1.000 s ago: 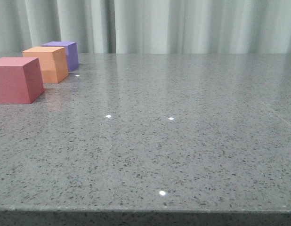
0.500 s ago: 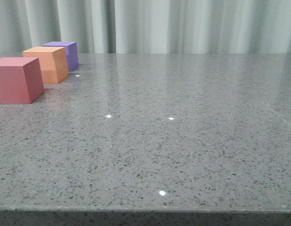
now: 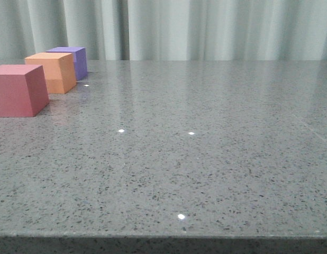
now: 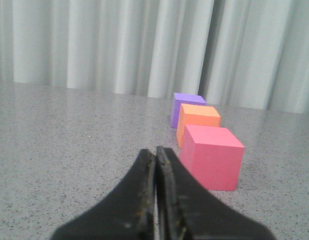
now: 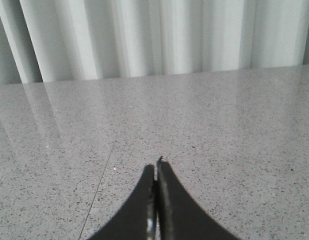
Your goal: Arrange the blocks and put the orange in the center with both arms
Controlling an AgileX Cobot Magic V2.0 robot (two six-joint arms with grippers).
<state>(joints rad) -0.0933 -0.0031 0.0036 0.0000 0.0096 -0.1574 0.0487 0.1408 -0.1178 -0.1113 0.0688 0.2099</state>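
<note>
Three cubes stand in a row on the grey speckled table at the far left of the front view. The pinkish-red cube (image 3: 18,89) is nearest, the orange cube (image 3: 51,72) is in the middle, the purple cube (image 3: 72,60) is farthest. The left wrist view shows the same row: pinkish-red cube (image 4: 212,156), orange cube (image 4: 197,118), purple cube (image 4: 183,106). My left gripper (image 4: 155,152) is shut and empty, a little short of the pinkish-red cube. My right gripper (image 5: 157,169) is shut and empty over bare table. Neither gripper shows in the front view.
The grey speckled table (image 3: 195,153) runs to pale curtains (image 3: 206,29) at the back. Its front edge lies along the bottom of the front view. A thin seam line (image 5: 97,192) crosses the tabletop in the right wrist view.
</note>
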